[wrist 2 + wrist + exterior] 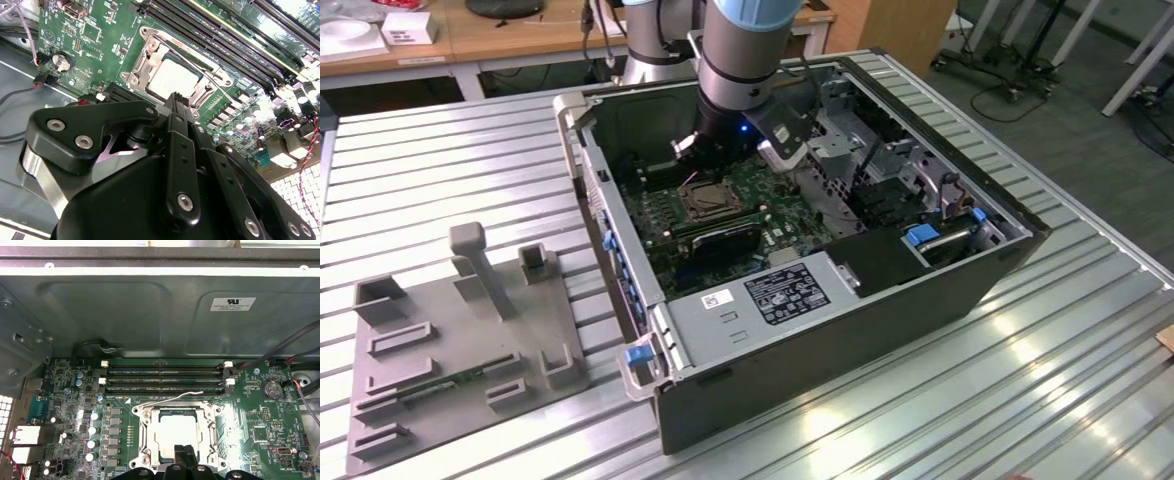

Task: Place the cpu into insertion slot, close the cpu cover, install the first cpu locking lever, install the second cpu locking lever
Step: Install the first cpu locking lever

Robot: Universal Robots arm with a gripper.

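The cpu (pixel 176 431) lies in the insertion slot (pixel 144 436) on the green board, its pale metal top showing through the window of the cpu cover (pixel 210 432), which lies flat over it. In the second wrist view the cpu (pixel 172 80) sits within the cover frame (pixel 150 57). A thin wire locking lever (pixel 170 399) runs loose along the socket's side nearest the memory slots. My gripper (pixel 183 456) hangs just over the socket's edge, fingers together with nothing between them. In the exterior view the gripper (pixel 707 160) is low inside the case above the socket (pixel 707 203).
The open computer case (pixel 987 270) lies on a ribbed metal table (pixel 1067 380). Long black memory slots (pixel 165 380) run beside the socket. Cables (pixel 295 345) and the case wall (pixel 125 310) stand close by. A grey fixture plate (pixel 454 340) lies at the exterior view's left.
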